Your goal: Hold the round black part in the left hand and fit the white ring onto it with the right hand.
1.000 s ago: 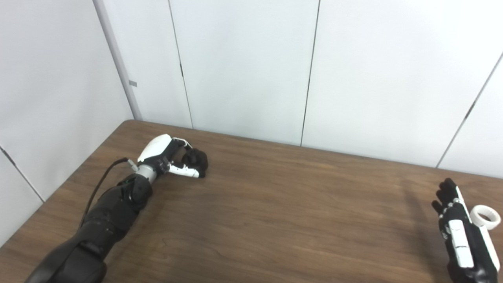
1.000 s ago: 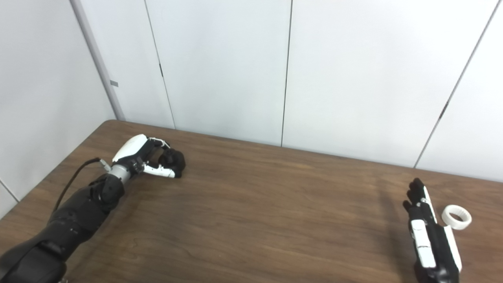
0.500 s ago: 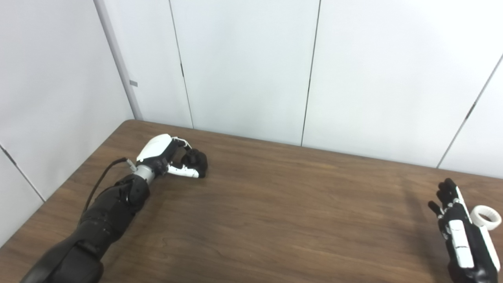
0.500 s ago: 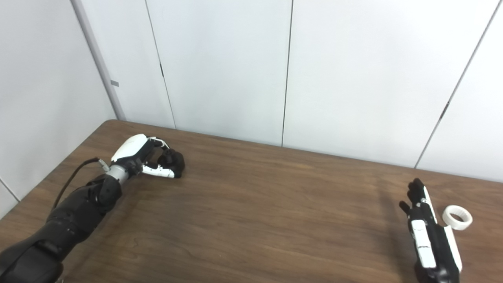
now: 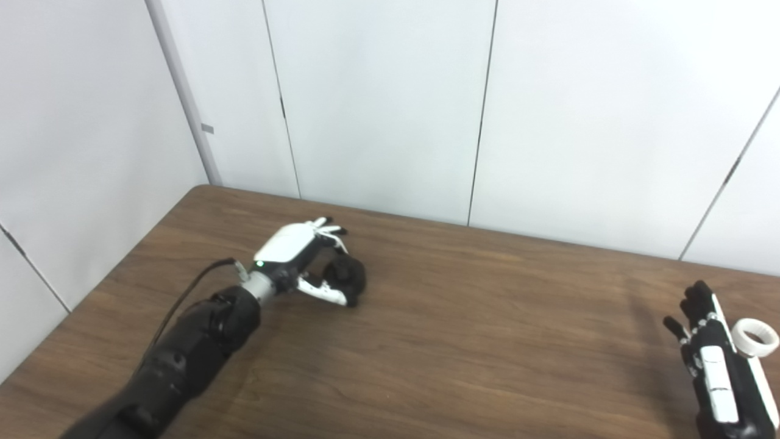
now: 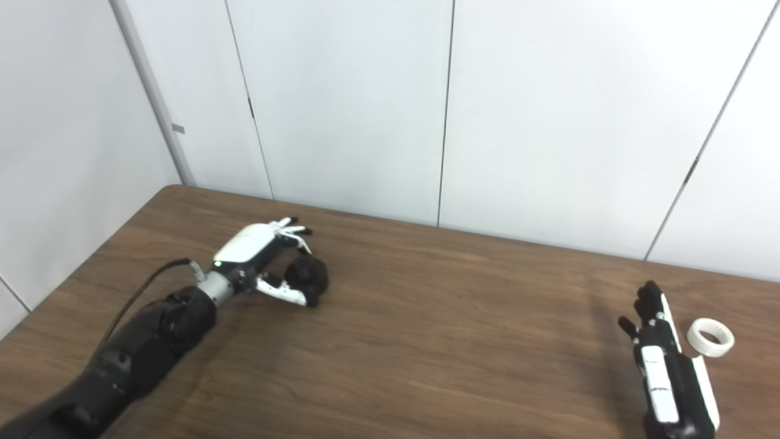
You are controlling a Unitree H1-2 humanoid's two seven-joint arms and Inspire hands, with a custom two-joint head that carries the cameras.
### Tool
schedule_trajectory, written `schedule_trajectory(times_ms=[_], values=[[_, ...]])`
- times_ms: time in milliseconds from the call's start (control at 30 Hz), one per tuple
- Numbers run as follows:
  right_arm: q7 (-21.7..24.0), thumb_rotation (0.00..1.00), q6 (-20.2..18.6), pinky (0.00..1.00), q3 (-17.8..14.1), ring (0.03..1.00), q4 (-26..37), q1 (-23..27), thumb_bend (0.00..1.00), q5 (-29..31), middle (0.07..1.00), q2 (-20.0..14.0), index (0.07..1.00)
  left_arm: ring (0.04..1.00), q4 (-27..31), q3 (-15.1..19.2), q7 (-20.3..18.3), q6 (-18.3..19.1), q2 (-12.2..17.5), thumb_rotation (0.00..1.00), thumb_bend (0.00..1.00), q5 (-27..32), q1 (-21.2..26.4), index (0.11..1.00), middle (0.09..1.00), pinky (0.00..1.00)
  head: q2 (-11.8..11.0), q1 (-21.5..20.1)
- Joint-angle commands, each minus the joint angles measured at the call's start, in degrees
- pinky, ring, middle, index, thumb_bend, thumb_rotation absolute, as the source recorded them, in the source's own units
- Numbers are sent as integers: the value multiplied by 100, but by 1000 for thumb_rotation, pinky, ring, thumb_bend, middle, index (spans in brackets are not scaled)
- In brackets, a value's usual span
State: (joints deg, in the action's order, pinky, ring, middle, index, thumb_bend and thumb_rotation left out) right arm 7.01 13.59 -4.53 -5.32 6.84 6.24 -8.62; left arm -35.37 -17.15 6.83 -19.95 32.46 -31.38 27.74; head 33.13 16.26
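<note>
My left hand [image 5: 298,256] sits out over the left half of the brown wooden table [image 5: 463,317], its white back turned up and one finger [image 6: 291,228] curled against the round black part [image 6: 308,277] while other fingers stretch out past it. The thumb presses against the part from the near side, so the part is clasped between thumb and finger. Whether its underside touches the tabletop I cannot tell. A dark cable [image 5: 189,292] loops from my left wrist back along the forearm.

My right hand [image 6: 661,360] lies far off at the table's right edge, palm side hidden from me, fingers stretched forward and a little apart, holding nothing. The white ring [image 6: 710,337] lies flat on the wood just beside that hand, on its outer side, close to it but not in its grasp.

Between my two hands runs a broad stretch of wood grain, so the ring and the black part are well apart. Behind the table stand pale wall panels [image 5: 378,97] with dark vertical seams, and a grey post [image 5: 183,97] rises at the back left corner.
</note>
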Motion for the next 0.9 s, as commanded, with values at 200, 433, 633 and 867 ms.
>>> schedule_trajectory(times_ms=[200,433,633,867], values=[[-53,891,78,899,-10,995,257,-201,361,89,984,168,996,1000,906,58,-449,166,-194,55,525,20,-213,480,913,1000,92,-294],[-75,889,-135,954,-16,1000,951,-203,426,181,998,249,1000,1000,1241,-119,-765,-128,-470,56,525,11,-373,481,911,1000,156,-531],[-195,936,-444,961,-14,1000,1599,-183,363,46,1000,331,1000,1000,1381,-257,-1028,-387,-654,60,525,68,-461,481,908,1000,223,-723],[-326,965,-587,946,-3,1000,1952,-180,371,-71,1000,370,999,1000,1577,-353,-1265,-531,-794,59,525,193,-627,481,905,1000,314,-1045]])
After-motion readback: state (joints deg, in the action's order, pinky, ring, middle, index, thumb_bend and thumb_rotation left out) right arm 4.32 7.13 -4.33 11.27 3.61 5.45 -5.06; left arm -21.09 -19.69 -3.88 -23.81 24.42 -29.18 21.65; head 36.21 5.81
